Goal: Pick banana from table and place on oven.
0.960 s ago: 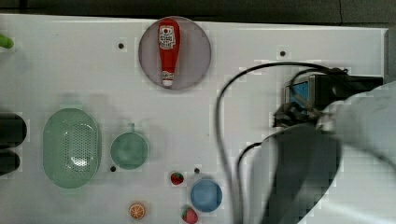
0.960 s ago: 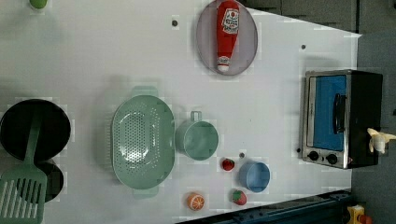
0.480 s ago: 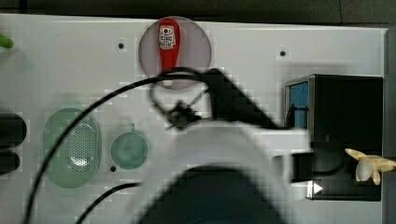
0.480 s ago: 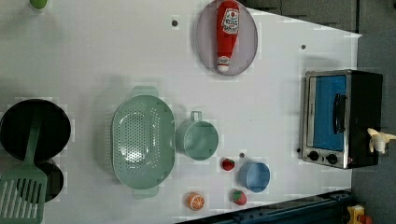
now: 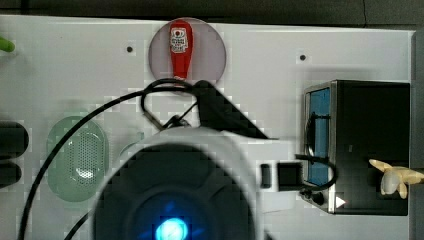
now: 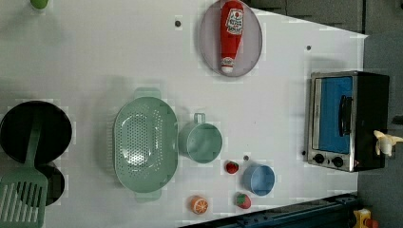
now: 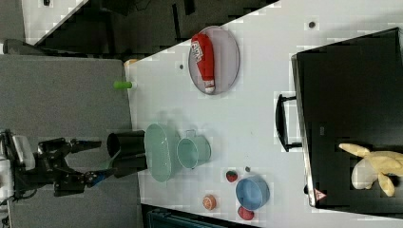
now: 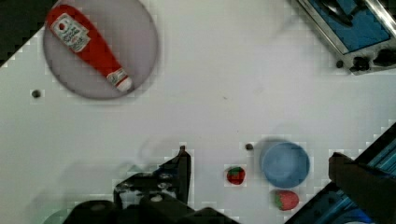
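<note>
The pale yellow banana [image 5: 397, 177] [image 6: 386, 142] [image 7: 375, 168] lies on the black top of the oven [image 5: 370, 130] [image 6: 347, 121] [image 7: 351, 95], near its back edge, with nothing touching it. The oven's blue glass door [image 8: 355, 28] shows in the wrist view. My arm's round body [image 5: 175, 190] hovers over the middle of the white table [image 5: 280, 50] [image 6: 95, 57], to the top view's left of the oven. In the wrist view my gripper [image 8: 259, 156] is open and empty, high above the table beside a blue bowl.
A red ketchup bottle [image 6: 231, 33] lies on a grey plate [image 6: 252, 52]. A green colander [image 6: 145, 142], green cup [image 6: 202, 141], blue bowl [image 6: 259, 179], toy strawberries [image 8: 236, 175] and an orange [image 6: 199, 204] sit mid-table. Black pans [image 6: 35, 130] and a green spatula [image 6: 21, 199] are at the left view's left.
My arm has swung away from the oven toward the top view's left and now looms larger over the table's middle. The banana stays on the oven top.
</note>
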You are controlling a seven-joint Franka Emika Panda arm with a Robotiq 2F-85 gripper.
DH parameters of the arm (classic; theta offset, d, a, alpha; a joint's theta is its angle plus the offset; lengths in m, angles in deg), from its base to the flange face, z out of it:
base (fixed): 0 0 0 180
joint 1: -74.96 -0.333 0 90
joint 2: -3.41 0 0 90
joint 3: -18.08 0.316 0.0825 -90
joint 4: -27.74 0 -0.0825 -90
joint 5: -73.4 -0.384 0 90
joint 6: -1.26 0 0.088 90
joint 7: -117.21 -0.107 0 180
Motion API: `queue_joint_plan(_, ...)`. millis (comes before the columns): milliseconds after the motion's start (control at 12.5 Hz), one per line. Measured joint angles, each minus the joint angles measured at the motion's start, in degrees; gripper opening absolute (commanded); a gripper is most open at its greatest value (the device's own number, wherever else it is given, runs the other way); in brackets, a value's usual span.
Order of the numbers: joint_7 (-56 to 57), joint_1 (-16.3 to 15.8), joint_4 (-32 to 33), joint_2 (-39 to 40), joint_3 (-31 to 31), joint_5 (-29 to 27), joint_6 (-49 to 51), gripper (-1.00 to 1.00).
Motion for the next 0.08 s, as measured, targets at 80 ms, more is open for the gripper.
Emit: queue_joint_plan(80, 0.0, 0.9, 0.1, 0.5, -0.5, 0.2, 0.3, 1.0)
